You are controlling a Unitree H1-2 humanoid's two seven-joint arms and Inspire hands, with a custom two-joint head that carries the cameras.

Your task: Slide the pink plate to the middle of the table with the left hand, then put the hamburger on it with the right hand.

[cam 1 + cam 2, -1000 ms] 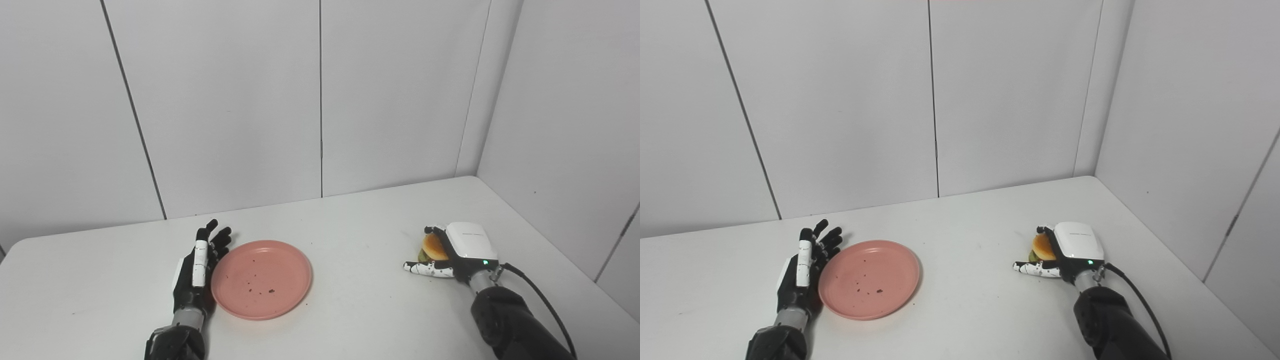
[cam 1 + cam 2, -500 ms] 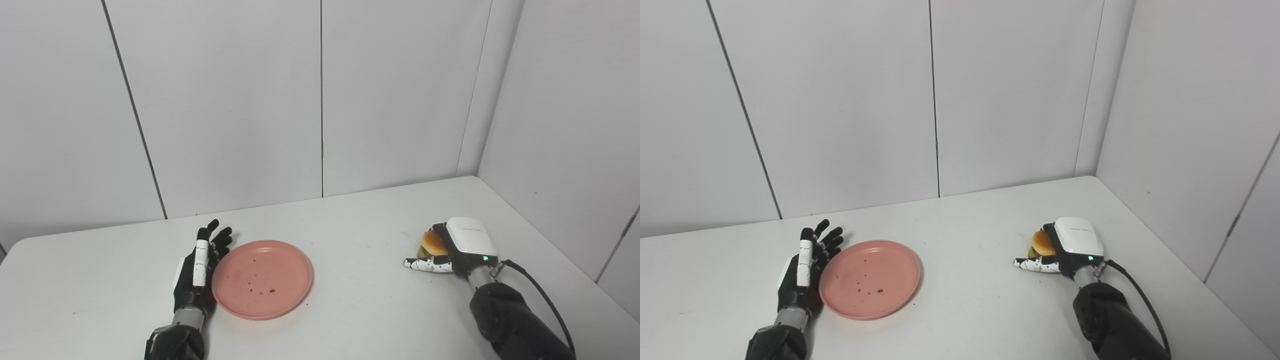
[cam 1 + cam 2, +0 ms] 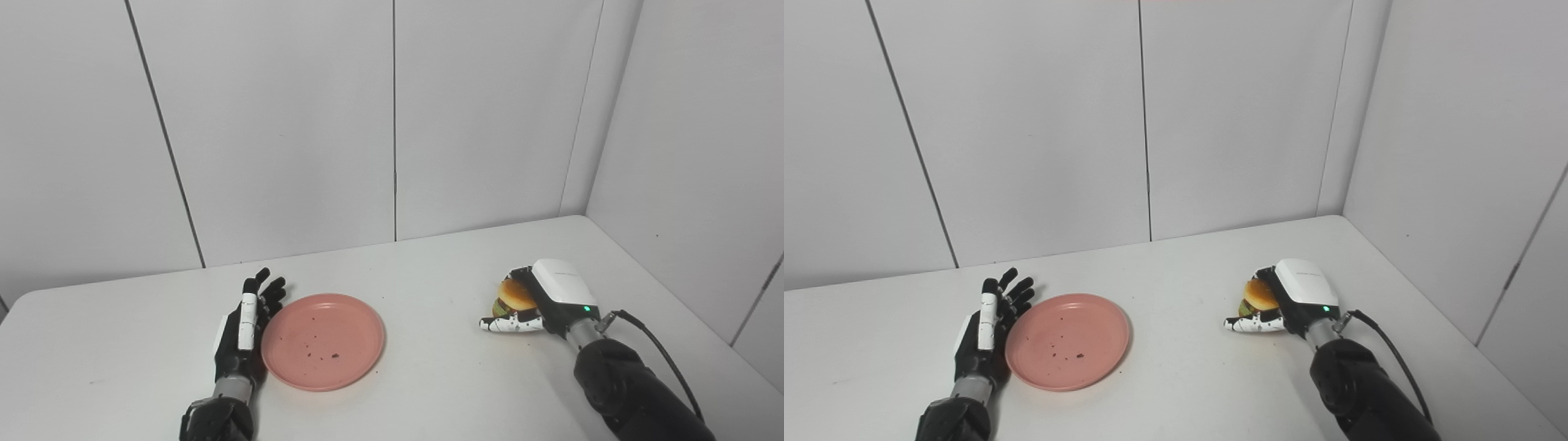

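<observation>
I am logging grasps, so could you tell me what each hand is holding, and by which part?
The right hand holds the hamburger by its sides, thumb below. The left hand holds nothing; it lies open beside the pink plate.

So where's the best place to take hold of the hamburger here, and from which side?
Around its sides, across the bun stack, coming from the right. The hamburger sits upright with its domed bun on top, and the right hand already wraps it that way, thumb low in front. The pink plate lies to the left, so the path there is free.
</observation>
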